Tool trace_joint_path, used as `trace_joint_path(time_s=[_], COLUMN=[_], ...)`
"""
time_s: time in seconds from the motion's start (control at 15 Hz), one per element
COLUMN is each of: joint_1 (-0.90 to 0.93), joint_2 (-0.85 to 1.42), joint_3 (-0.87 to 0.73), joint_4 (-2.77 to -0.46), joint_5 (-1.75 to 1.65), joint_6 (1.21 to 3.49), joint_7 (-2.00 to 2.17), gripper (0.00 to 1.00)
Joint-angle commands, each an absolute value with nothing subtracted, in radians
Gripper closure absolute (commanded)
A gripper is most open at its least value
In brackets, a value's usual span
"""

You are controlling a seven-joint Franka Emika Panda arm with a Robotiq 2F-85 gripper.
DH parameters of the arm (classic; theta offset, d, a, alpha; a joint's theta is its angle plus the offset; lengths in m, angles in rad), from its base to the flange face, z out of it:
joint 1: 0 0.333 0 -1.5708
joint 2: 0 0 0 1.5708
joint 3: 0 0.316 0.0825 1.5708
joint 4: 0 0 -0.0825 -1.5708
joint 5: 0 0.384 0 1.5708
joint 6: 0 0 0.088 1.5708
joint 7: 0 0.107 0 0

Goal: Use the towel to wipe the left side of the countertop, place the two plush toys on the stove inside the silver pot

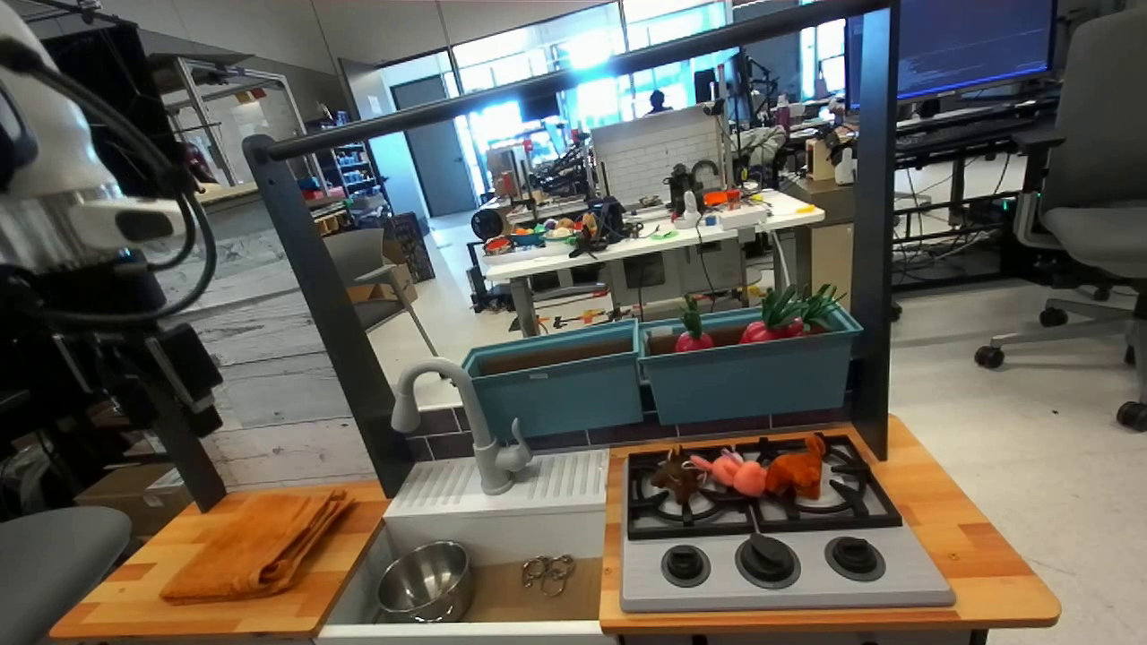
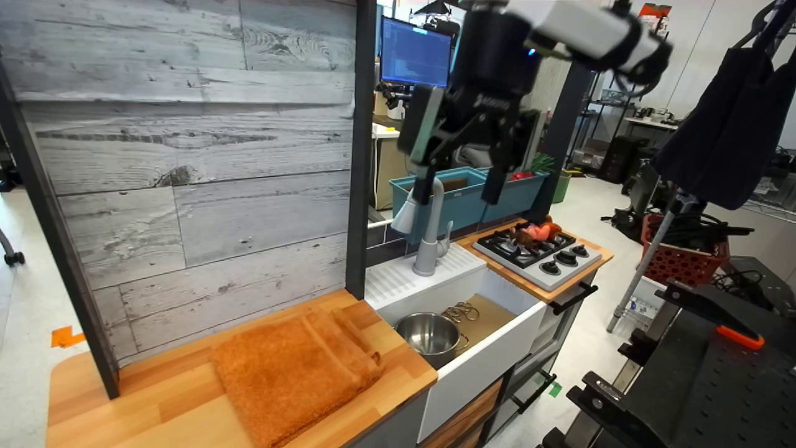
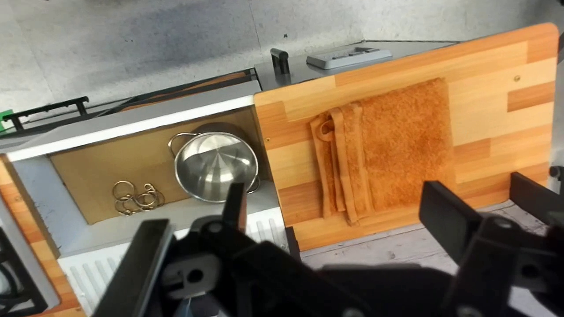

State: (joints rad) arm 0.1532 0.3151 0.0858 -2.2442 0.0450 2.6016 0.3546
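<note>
Black, angular jaws in the wrist view's foreground stand wide apart and hold nothing. Beyond them, a folded, orange-brown terry towel (image 3: 407,149) lies flat on a honey-coloured butcher-block surface (image 3: 480,105), beside a white rectangular sink basin (image 3: 132,127). Being cloth, it should prove light, limp and hard to damage; the ridge of stacked folds along its sink-side edge offers the likeliest pinch, taken through every layer lest the bundle come undone. Within the basin, a round, shiny metal pot (image 3: 216,165) looks stiff and probably slippery. In both exterior views, small brown, pink and rust-orange plush toys (image 1: 737,474) lie bunched, their number unclear, on a black-grated grey toy stove (image 1: 722,557); soft bodies should tolerate a firm squeeze.
</note>
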Motion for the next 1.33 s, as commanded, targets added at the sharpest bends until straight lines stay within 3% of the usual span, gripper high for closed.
trace_joint_path(time_s=[0.0,0.2,0.27,0.73,1.27], joint_1=[0.245,0.337,0.302,0.328,0.476], joint_2=[0.566,0.748,0.629,0.835,1.175], joint_3=[0.037,-0.017,0.002,0.003,-0.108], joint_4=[-2.051,-1.880,-2.019,-1.837,-1.407], joint_5=[0.000,-0.023,0.007,0.074,0.080], joint_6=[2.677,2.629,2.664,2.776,2.615], joint_7=[0.492,0.556,0.508,0.558,0.808], gripper=[0.00,0.00,0.00,0.00,0.00])
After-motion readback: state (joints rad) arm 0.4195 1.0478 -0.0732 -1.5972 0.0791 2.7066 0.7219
